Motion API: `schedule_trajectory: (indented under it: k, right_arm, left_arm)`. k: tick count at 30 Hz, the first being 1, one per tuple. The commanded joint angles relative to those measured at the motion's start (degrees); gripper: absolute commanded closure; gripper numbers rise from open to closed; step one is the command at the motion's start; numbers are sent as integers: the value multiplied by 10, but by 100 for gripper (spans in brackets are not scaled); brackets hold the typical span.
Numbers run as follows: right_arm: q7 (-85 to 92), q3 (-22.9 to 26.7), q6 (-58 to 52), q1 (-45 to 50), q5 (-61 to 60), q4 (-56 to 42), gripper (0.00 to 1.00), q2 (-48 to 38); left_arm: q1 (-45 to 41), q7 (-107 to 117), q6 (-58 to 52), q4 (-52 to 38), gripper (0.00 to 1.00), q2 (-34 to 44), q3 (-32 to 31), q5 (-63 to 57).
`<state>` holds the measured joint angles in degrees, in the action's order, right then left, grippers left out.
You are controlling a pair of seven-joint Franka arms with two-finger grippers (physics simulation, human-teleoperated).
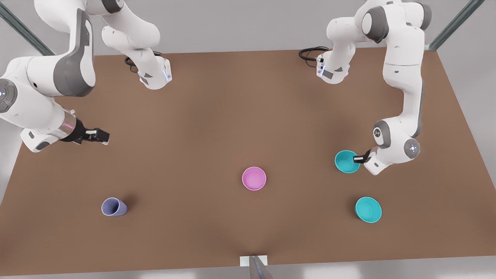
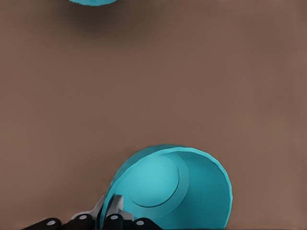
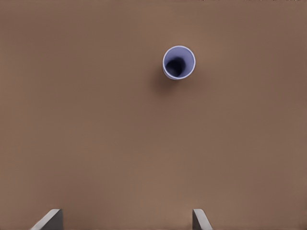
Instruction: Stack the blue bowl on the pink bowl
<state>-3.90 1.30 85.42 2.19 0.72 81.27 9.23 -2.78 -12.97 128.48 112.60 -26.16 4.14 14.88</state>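
While the left gripper [image 1: 359,158] is pinching the rim of the blue bowl [image 1: 346,161], its jaws closed on the wall, that bowl is sitting to the front view's right of the pink bowl [image 1: 254,178], well apart from it. Far off on the pink bowl's other side, the right gripper [image 1: 101,136] is waiting above the table [image 1: 217,116] with jaws wide, looking down on the cup [image 3: 178,62]. A second teal bowl [image 1: 368,209] is lying near the blue bowl.

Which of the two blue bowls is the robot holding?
The blue bowl farther from the camera; the left gripper pinches its rim. The other blue bowl sits untouched.
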Motion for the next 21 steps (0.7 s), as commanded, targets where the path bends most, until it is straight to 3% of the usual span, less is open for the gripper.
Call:
schedule_trajectory:
  k: [1,4,6,7,11,21]
  right_arm:
    - [35,-2,-5,3,21,-2,0,0]
    - [35,-2,-5,4,22,-2,0,1]
    - [35,-2,-5,4,24,-2,0,1]
    - [35,-2,-5,4,24,-2,0,1]
    - [35,-2,-5,4,24,-2,0,1]
    - [34,-3,-5,5,24,-3,0,8]
  left_arm:
    - [-32,140,-16,-5,79,19,-1,23]
    - [-80,292,-71,-85,79,16,-26,20]
    - [-152,431,-150,-239,79,-71,-26,-8]
    - [-198,496,-211,-357,79,-143,-26,-12]
    - [-282,619,-221,-529,79,-250,-25,-9]
    - [-263,613,-213,-538,79,-268,-46,-6]
